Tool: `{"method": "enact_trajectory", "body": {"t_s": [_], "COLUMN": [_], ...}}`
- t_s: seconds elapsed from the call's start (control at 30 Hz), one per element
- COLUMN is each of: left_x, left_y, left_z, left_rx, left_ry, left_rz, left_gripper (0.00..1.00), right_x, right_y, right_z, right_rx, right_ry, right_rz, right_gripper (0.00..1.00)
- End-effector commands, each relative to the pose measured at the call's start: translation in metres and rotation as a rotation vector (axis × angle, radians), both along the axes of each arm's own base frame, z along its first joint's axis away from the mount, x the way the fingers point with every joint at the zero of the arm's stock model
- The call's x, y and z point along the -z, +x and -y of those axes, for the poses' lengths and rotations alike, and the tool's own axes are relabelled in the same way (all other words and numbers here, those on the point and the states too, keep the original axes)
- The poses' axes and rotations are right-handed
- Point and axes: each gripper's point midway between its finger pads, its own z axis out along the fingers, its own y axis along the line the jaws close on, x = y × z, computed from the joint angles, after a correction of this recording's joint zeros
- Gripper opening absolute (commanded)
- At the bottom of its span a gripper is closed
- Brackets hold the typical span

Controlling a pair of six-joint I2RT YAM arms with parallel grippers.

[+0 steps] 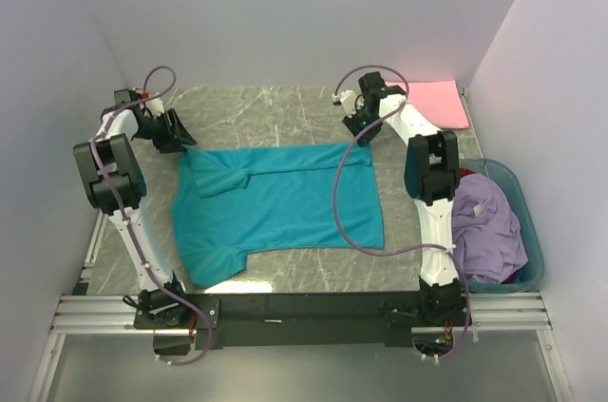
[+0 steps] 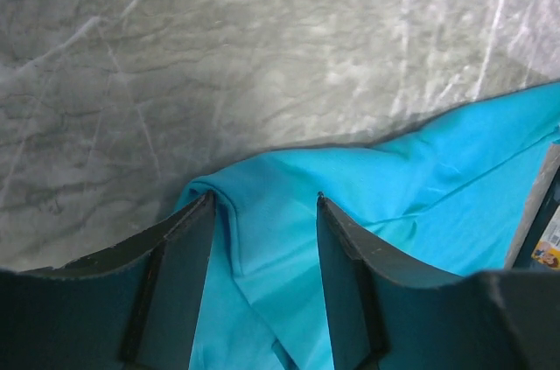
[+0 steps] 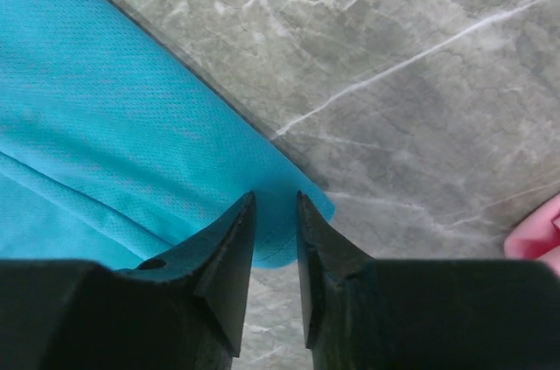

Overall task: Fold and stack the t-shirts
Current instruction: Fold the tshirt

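A teal t-shirt (image 1: 285,202) lies spread flat on the marble table (image 1: 275,112), with one sleeve folded in at its far left. My left gripper (image 1: 180,139) is at the shirt's far left corner. In the left wrist view this gripper (image 2: 265,197) is open, its jaws wide apart astride a raised fold of the teal cloth (image 2: 420,178). My right gripper (image 1: 359,128) is at the far right corner. In the right wrist view it (image 3: 275,197) is open by a narrow gap, just over the teal corner (image 3: 105,125), which lies flat.
A folded pink t-shirt (image 1: 435,103) lies at the back right corner and shows at the edge of the right wrist view (image 3: 534,239). A teal plastic basket (image 1: 532,231) on the right holds a crumpled lavender t-shirt (image 1: 489,226) and a bit of red cloth (image 1: 467,174). White walls enclose the table.
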Motion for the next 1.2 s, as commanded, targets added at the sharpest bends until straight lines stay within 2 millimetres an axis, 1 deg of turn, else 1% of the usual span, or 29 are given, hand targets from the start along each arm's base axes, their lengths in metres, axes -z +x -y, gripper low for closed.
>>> {"method": "enact_trajectory", "body": {"t_s": [0.0,0.07,0.13,0.17,0.2,0.23,0.27,0.3,0.37,0.4,0.47,0.5,0.57,0.6,0.63,0.67,0.7,0.73,0.77,0.8,0.83,0.87,0.9,0.97,1.0,1.03,1.07,1.1,1.17], "left_x": [0.008,0.014,0.016,0.018,0.018,0.019,0.018,0.018,0.017,0.016,0.013,0.01,0.005,-0.001,-0.008,-0.027,-0.035,-0.037,-0.043,-0.055,-0.059,-0.067,-0.066,-0.061,-0.063,-0.053,-0.05,-0.042,-0.035], "left_y": [0.004,0.003,0.003,0.003,0.004,0.004,0.006,0.007,0.009,0.011,0.012,0.013,0.012,0.01,0.007,0.006,0.004,-0.003,-0.006,-0.012,-0.019,-0.024,-0.031,-0.048,-0.054,-0.065,-0.073,-0.085,-0.096], "left_z": [0.001,-0.002,-0.004,-0.005,-0.006,-0.007,-0.008,-0.011,-0.015,-0.019,-0.023,-0.026,-0.024,-0.022,-0.019,-0.019,-0.02,-0.021,-0.019,-0.019,-0.017,-0.013,-0.009,0.0,0.006,0.009,0.013,0.02,0.025], "left_rx": [-0.017,-0.026,-0.03,-0.035,-0.038,-0.04,-0.042,-0.049,-0.063,-0.073,-0.086,-0.09,-0.062,-0.044,-0.018,-0.008,-0.001,0.017,0.027,0.061,0.076,0.099,0.122,0.181,0.199,0.216,0.226,0.243,0.246], "left_ry": [-0.022,-0.01,-0.003,0.005,0.01,0.015,0.018,0.028,0.033,0.038,0.044,0.049,0.046,0.036,0.02,0.031,0.047,0.074,0.084,0.121,0.12,0.128,0.131,0.135,0.144,0.141,0.137,0.131,0.13], "left_rz": [-0.01,-0.023,-0.03,-0.031,-0.028,-0.029,-0.025,-0.021,-0.017,-0.011,0.0,0.01,0.018,0.025,0.041,0.086,0.111,0.125,0.14,0.179,0.176,0.188,0.176,0.149,0.149,0.121,0.103,0.079,0.053], "left_gripper": [0.55,0.54,0.5,0.42,0.38,0.31,0.16,0.11,0.01,0.0,0.0,0.01,0.13,0.21,0.34,0.39,0.43,0.5,0.52,0.54,0.55,0.56,0.56,0.56,0.56,0.57,0.57,0.57,0.57], "right_x": [0.002,0.004,0.007,0.008,0.01,0.011,0.011,0.011,0.011,0.012,0.01,0.009,0.003,-0.014,-0.019,-0.028,-0.053,-0.053,-0.06,-0.074,-0.075,-0.077,-0.079,-0.074,-0.073,-0.068,-0.065,-0.061,-0.051], "right_y": [0.005,0.004,0.004,0.003,0.004,0.005,0.007,0.007,0.01,0.01,0.013,0.014,0.013,0.015,0.01,0.007,0.005,-0.002,-0.006,-0.01,-0.015,-0.019,-0.023,-0.032,-0.036,-0.041,-0.045,-0.051,-0.061], "right_z": [0.003,0.003,0.005,0.007,0.007,0.011,0.012,0.011,0.015,0.013,0.015,0.017,0.017,0.015,0.014,0.009,0.008,0.008,0.007,0.005,0.005,0.006,0.006,0.007,0.007,0.007,0.007,0.004,0.0], "right_rx": [-0.01,-0.019,-0.02,-0.021,-0.02,-0.015,-0.01,-0.014,-0.004,-0.007,0.004,0.007,0.008,0.013,0.01,-0.002,-0.007,-0.015,-0.023,-0.031,-0.038,-0.055,-0.063,-0.09,-0.097,-0.109,-0.124,-0.14,-0.167], "right_ry": [-0.037,-0.046,-0.069,-0.078,-0.085,-0.106,-0.116,-0.115,-0.13,-0.134,-0.152,-0.157,-0.147,-0.128,-0.116,-0.084,-0.064,-0.059,-0.049,-0.037,-0.035,-0.037,-0.04,-0.055,-0.063,-0.07,-0.077,-0.083,-0.096], "right_rz": [0.02,0.01,0.006,0.004,0.005,0.009,0.015,0.012,0.014,0.013,0.025,0.029,0.034,0.065,0.066,0.074,0.119,0.112,0.122,0.138,0.128,0.12,0.113,0.083,0.075,0.057,0.045,0.024,-0.005], "right_gripper": [0.3,0.28,0.25,0.24,0.24,0.24,0.24,0.24,0.24,0.22,0.22,0.22,0.25,0.27,0.29,0.33,0.36,0.38,0.4,0.41,0.42,0.46,0.46,0.46,0.46,0.46,0.45,0.45,0.44]}}
